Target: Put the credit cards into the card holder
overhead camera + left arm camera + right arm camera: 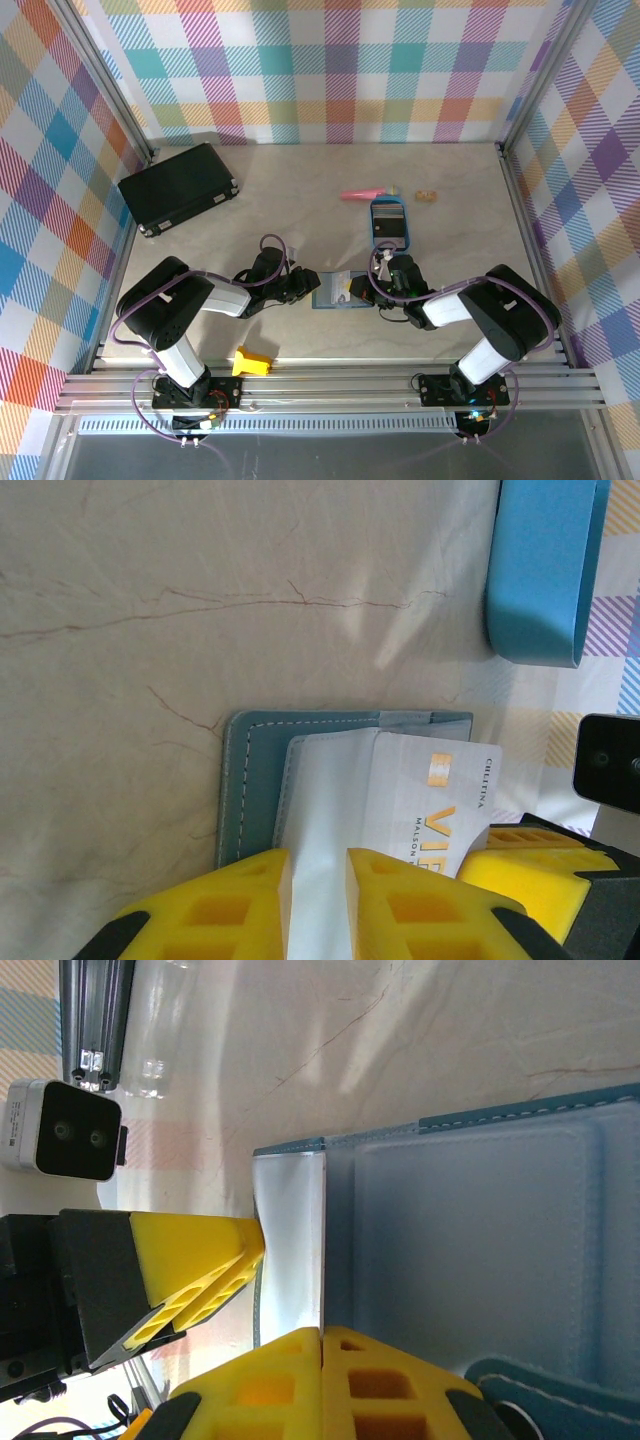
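Note:
The teal card holder (330, 292) lies open on the table between my two grippers. In the left wrist view its teal cover (250, 780) frames a clear inner sleeve (325, 780), and a silver credit card (430, 790) lies with one edge at that sleeve. My left gripper (318, 865) bears down on the sleeve, jaws a narrow gap apart, nothing pinched. My right gripper (322, 1332) is shut, and a thin white edge runs into its seam beside the holder's pocket (480, 1230). It looks shut on the credit card. More dark credit cards lie in the blue tray (373, 225).
A large black case (180, 187) sits at the back left. A pink object (362, 193) and a small tan piece (427, 195) lie behind the tray. A yellow part (252, 362) rests near the left arm's base. Metal rails edge the table.

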{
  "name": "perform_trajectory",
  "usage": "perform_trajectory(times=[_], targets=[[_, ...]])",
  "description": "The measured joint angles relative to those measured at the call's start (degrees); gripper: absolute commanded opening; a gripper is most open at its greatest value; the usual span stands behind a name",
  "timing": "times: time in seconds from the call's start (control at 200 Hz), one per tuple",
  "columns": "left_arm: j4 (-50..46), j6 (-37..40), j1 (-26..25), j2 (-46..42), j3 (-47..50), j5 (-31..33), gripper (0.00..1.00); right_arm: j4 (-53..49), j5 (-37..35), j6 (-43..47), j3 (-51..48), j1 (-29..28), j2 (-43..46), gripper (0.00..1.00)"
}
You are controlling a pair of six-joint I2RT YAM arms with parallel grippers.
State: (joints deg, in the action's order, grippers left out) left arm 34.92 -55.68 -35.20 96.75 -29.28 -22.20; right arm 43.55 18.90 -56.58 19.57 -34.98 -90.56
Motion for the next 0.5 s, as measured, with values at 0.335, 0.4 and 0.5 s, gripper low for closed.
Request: perform_trajectory(times=[0.335,0.4,0.5], targets=[[0.0,0.0,0.0,0.0,0.0,0.2,0.22,0.1,0.7,0.0,0.0,0.0,-0.4,0.00],[-0.1,0.0,0.0,0.0,0.0,0.2,0.21,-0.1,0.7,0.0,0.0,0.0,-0.3,0.00],[-0.1,0.0,0.0,0.0,0.0,0.3,0.22,-0.7,0.8,0.0,0.2,-0.1,-0.3,0.00]])
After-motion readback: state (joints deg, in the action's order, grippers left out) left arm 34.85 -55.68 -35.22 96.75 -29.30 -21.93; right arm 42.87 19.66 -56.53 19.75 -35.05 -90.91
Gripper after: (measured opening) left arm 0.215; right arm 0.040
